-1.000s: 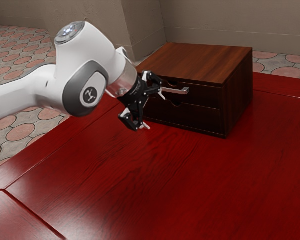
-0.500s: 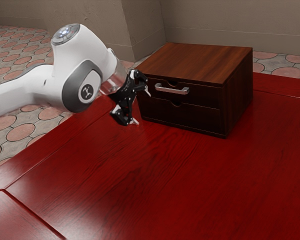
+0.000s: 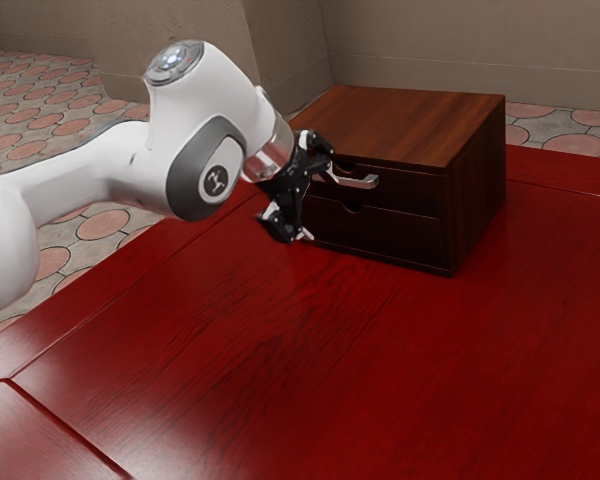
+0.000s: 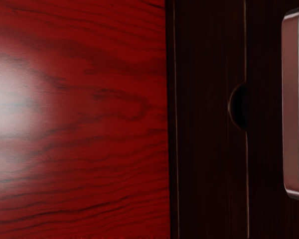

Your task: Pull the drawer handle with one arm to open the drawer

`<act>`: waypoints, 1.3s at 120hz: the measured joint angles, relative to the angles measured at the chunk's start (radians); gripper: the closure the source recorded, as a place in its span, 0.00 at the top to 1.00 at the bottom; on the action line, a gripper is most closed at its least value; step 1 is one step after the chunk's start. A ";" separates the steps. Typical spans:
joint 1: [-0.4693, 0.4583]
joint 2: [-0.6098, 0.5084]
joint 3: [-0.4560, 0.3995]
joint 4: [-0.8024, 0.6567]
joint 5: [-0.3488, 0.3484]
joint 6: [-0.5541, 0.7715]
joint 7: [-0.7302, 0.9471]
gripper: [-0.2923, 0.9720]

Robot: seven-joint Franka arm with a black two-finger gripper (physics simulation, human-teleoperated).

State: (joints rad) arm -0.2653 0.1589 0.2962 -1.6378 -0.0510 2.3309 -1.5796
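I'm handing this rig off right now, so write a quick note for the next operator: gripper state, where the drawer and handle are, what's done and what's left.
Gripper: open, holding nothing, close in front of the cabinet, by the handle's end at the exterior view's left.
Handle: silver bar on the top drawer, not gripped.
Done: the approach only. The drawer looks shut, flush with the cabinet front.
Left: line the fingers up around the handle, close on it, pull the drawer out.
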 joint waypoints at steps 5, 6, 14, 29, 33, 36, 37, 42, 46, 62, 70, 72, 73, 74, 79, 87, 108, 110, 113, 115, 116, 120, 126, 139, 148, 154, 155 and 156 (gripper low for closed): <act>-0.001 0.006 0.000 0.006 0.000 0.000 -0.001 0.77; -0.001 0.007 0.000 0.007 0.000 0.000 -0.001 0.77; 0.003 0.011 0.002 0.010 -0.002 0.001 -0.003 0.77; 0.021 0.015 0.003 0.011 -0.004 0.001 -0.005 0.77; 0.023 0.018 0.003 0.011 -0.005 0.001 -0.005 0.77; 0.024 0.020 0.004 0.011 -0.006 0.002 -0.006 0.77; 0.025 0.021 0.004 0.011 -0.006 0.002 -0.006 0.77; 0.031 0.028 0.004 0.013 -0.007 0.002 -0.006 0.77; 0.039 0.034 0.003 0.022 -0.008 0.002 -0.007 0.77; 0.053 0.057 0.001 0.048 -0.009 0.001 -0.007 0.77; 0.058 0.066 0.001 0.064 -0.009 0.001 -0.007 0.77; 0.061 0.071 0.000 0.071 -0.009 0.001 -0.007 0.77; 0.062 0.073 0.000 0.074 -0.009 0.001 -0.007 0.77; 0.063 0.074 0.000 0.076 -0.009 0.001 -0.007 0.77; 0.067 0.084 -0.002 0.086 -0.010 0.001 -0.007 0.77; 0.068 0.096 -0.003 0.099 -0.010 0.000 -0.007 0.77; 0.068 0.112 -0.005 0.112 -0.009 0.002 -0.007 0.77; 0.068 0.112 -0.005 0.115 -0.009 0.002 -0.007 0.77; 0.068 0.118 -0.006 0.121 -0.009 0.002 -0.007 0.77; 0.068 0.122 -0.006 0.127 -0.009 0.003 -0.007 0.77; 0.068 0.124 -0.006 0.129 -0.009 0.003 -0.007 0.77; 0.070 0.130 -0.006 0.137 -0.009 0.003 -0.007 0.77; 0.075 0.142 -0.006 0.152 -0.009 0.003 -0.007 0.77; 0.134 0.161 -0.060 0.170 -0.009 0.002 -0.006 0.77; 0.156 0.165 -0.083 0.179 -0.008 0.002 -0.006 0.77; 0.157 0.165 -0.088 0.181 -0.008 0.003 -0.006 0.77; 0.157 0.165 -0.088 0.181 -0.008 0.003 -0.006 0.77; 0.157 0.165 -0.088 0.181 -0.008 0.003 -0.006 0.77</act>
State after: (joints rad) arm -0.1088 0.3243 0.2078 -1.4567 -0.0586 2.3336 -1.5855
